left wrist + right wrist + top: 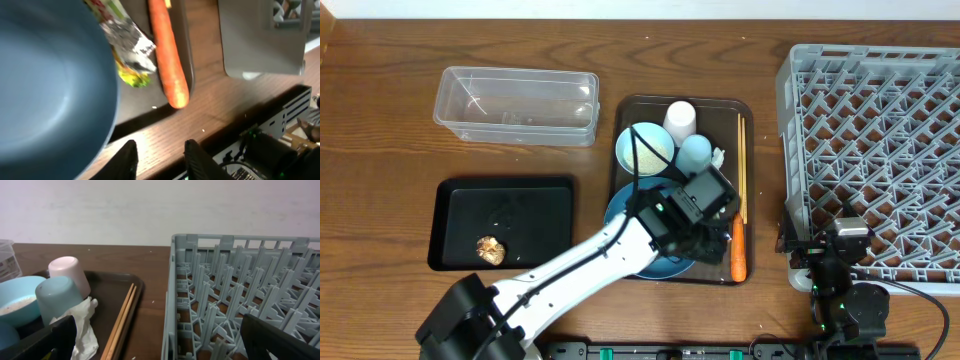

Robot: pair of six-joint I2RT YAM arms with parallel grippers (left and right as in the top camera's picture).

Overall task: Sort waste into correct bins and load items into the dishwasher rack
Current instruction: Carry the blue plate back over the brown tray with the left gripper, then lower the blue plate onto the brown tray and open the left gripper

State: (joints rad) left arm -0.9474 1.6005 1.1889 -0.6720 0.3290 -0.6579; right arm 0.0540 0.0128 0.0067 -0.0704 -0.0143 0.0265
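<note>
clear tub (515, 105): far left on the table, long side running left to right
black tray (520, 215): near left, just nearer than the clear tub; the brown food lump (490, 250) lies on its near side, just left of centre
left arm (580, 262): mine, reaching from the near left edge up and right, crossing the black tray's near right corner
dark-blue plate (50, 85): on the near half of the serving tray (720, 115), partly under my left wrist
bowl (645, 148): far left part of the serving tray, just beyond the dark-blue plate, with white rice (14, 309) in it
white cup (680, 118): mouth down at the serving tray's far edge, just right of the bowl
light-blue cup (695, 152): mouth down, just nearer than the white cup, close beside the bowl
left gripper (161, 157): low over the serving tray's near right part, beside the plate's rim; my fingers stand a little apart and grip nothing
foil wrapper (127, 47): lying between the dark-blue plate and the carrot, touching the carrot's side
tissue (719, 157): crumpled against the right side of the light-blue cup
chopsticks (741, 160): side by side along the serving tray's right side, running far to near
carrot (738, 258): near right corner of the serving tray, lengthwise, nearer than the chopsticks
right gripper (157, 330): by the rack's near left corner, my fingers spread wide and holding nothing
rack (875, 150): far right, just beside the serving tray
</note>
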